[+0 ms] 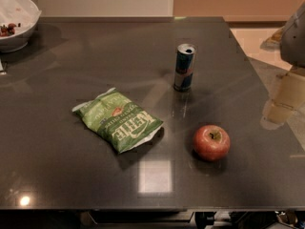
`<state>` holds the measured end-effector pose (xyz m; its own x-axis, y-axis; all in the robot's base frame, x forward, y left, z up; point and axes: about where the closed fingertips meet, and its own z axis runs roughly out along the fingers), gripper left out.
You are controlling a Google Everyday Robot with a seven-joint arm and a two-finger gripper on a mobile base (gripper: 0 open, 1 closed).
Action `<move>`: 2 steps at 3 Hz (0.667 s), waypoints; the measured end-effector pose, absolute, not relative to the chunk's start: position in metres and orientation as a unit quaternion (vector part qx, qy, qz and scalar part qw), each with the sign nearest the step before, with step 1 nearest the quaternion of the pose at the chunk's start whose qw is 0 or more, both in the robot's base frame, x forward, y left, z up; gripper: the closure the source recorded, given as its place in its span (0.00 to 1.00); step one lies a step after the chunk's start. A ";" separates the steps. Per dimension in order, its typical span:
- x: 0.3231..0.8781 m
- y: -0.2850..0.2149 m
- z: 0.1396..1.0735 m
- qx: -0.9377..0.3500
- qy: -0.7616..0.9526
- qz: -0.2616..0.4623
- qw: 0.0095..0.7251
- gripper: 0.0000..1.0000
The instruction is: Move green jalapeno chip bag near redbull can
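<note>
The green jalapeno chip bag (pixel 119 119) lies flat on the dark table, left of centre, with its white "KETTLE" lettering facing up. The redbull can (pixel 184 67) stands upright behind and to the right of the bag, a clear gap away. My gripper shows open in this view. It and a grey part of the arm (pixel 294 32) appear at the right edge, by the side of the table and far from both objects.
A red apple (pixel 211 142) sits at the front right, below the can. A white bowl (pixel 14 20) with some contents stands at the back left corner. The dark table (pixel 57 175) ends near the bottom and slants along the right.
</note>
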<state>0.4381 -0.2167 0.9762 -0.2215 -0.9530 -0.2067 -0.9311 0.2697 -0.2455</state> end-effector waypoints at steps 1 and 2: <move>0.439 -0.215 0.978 -0.605 0.779 -0.035 0.160 0.00; 0.441 -0.195 0.975 -0.617 0.767 -0.017 0.174 0.00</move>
